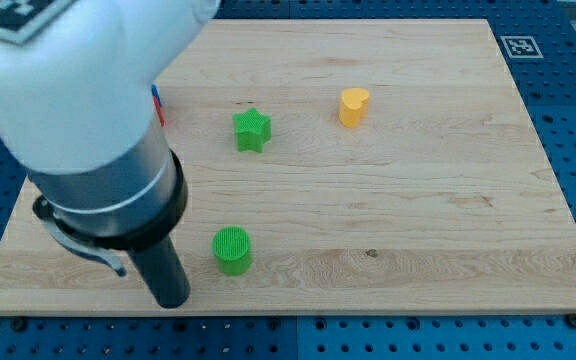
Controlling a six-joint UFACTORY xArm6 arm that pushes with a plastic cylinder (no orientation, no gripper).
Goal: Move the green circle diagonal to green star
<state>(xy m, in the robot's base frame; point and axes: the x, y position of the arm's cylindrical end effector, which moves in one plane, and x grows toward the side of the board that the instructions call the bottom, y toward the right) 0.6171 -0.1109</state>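
Observation:
The green circle (233, 250) is a ribbed round block near the view's bottom, left of the middle. The green star (252, 129) lies above it, toward the view's top, slightly to the right. My tip (173, 300) is the lower end of the dark rod, resting on the board to the left of the green circle and a little below it, with a small gap between them. The large white and grey arm body fills the view's upper left.
A yellow rounded block (353, 107) stands right of the star. A red and blue block (157, 106) peeks out from behind the arm at the left. The wooden board (448, 220) lies on a blue pegboard; a marker tag (520, 46) sits at the top right corner.

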